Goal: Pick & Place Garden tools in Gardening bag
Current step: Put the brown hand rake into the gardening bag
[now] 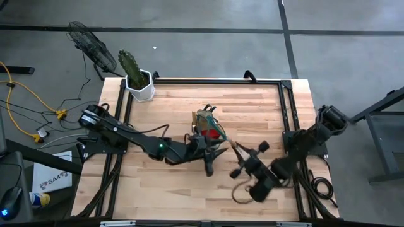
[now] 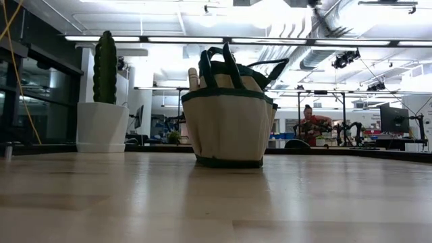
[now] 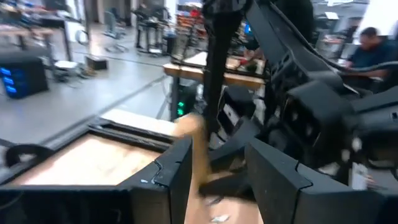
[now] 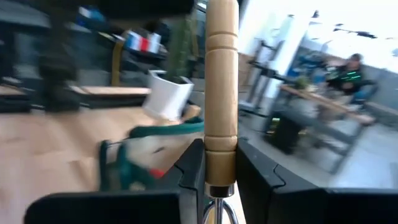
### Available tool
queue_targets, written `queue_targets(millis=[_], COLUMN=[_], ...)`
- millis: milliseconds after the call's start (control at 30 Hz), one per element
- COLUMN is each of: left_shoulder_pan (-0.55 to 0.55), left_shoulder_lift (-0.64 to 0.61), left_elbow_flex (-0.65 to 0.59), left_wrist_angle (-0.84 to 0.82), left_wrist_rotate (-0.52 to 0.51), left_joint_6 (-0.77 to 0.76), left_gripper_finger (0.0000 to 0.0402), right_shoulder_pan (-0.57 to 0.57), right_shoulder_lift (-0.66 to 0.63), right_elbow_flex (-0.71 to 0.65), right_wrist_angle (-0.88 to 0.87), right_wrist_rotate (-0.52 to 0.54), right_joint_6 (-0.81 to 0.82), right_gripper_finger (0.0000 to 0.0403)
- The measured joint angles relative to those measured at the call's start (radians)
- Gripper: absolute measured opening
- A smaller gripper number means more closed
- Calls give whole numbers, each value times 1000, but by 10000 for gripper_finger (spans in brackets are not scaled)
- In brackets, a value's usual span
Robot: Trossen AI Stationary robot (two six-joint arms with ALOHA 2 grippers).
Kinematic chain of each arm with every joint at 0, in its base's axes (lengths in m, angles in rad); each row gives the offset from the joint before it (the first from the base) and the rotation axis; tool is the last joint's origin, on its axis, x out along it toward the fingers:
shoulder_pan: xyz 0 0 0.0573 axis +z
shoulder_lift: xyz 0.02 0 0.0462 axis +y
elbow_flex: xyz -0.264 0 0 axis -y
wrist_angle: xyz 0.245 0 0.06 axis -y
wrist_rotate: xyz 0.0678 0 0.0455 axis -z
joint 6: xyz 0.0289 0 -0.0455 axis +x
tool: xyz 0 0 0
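Observation:
The tan gardening bag [image 1: 207, 125] with green trim stands upright on its base at mid-table. A red piece [image 1: 214, 132] and a wooden handle [image 2: 194, 77] show in its mouth. My right gripper [image 4: 221, 168] hovers near the bag's right side, shut on a wooden-handled garden tool [image 4: 222, 93]. That tool's handle [image 1: 235, 147] points up. My left gripper [image 3: 217, 168] is open just in front of the bag [image 1: 213, 154], the same handle [image 3: 196, 149] close to its fingertips. Whether they touch it I cannot tell. Neither gripper shows in the low view. My right gripper pinches the tool's wooden handle [image 4: 221, 158] between its two fingers, close to the metal collar at the tool's working end [image 4: 217, 190]. The fingers come level from the table's right side and lie across the handle. The tool is lifted clear of the table.
A white hexagonal pot with a cactus [image 1: 137, 82] stands at the table's far left corner. A black frame [image 1: 284, 101] runs along the table's edges. Bare wood [image 1: 164, 183] lies near the front. People [image 2: 312, 121] work at benches in the room beyond.

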Motion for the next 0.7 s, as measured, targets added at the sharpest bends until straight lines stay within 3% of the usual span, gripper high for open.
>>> queue_targets(millis=[133,400,700], left_shoulder_pan=[0,0,0], left_shoulder_lift=[30,43,43], left_elbow_flex=[62,85,85], left_wrist_angle=[-7,-18,-30], left_wrist_rotate=[-83,-322,-356], left_joint_6=[48,56,-16], left_gripper_finger=[143,143,143], right_shoulder_pan=[-94,-177,-209], right_shoulder_lift=[8,9,9], right_elbow_flex=[0,0,0], right_wrist_angle=[106,95,95], right_wrist_rotate=[0,0,-1], right_joint_6=[-187,-204,-233], right_gripper_finger=[51,51,51])
